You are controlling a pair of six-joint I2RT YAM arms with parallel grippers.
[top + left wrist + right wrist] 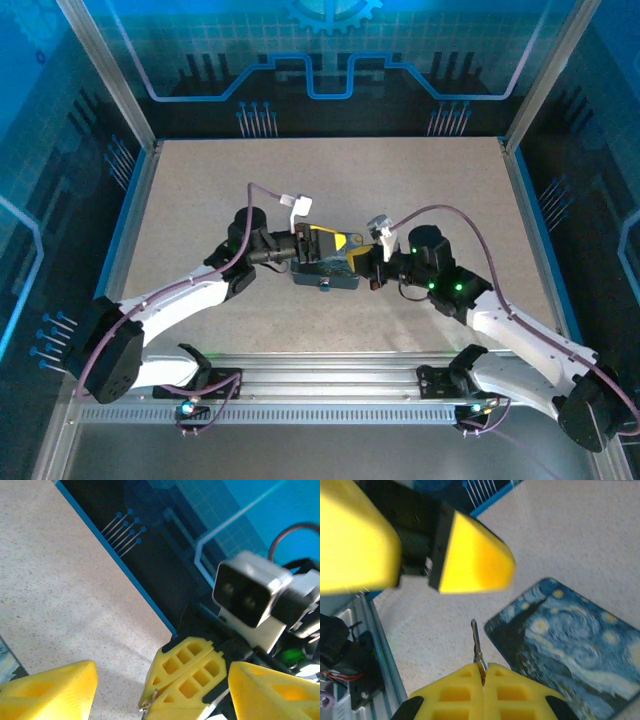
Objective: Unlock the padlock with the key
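Observation:
My right gripper (483, 668) is shut on the key (477, 645), a thin metal sliver whose blade sticks straight out past the yellow fingertips. In the left wrist view those closed fingers (192, 672) sit between my left gripper's (162, 682) wide-open yellow fingers, and the key's tip (145, 706) pokes out below. From above, the left gripper (322, 250) and right gripper (358, 262) meet tip to tip over the blue starry tin (325, 276). A tiny dot (325, 286) at the tin's near edge may be the padlock; it is too small to tell.
The blue tin (570, 640) lies flat on the speckled table, below the key. A blue-edged wall (125, 580) borders the table, and an aluminium rail (330, 365) runs along the near edge. Open tabletop (330, 175) lies beyond the grippers.

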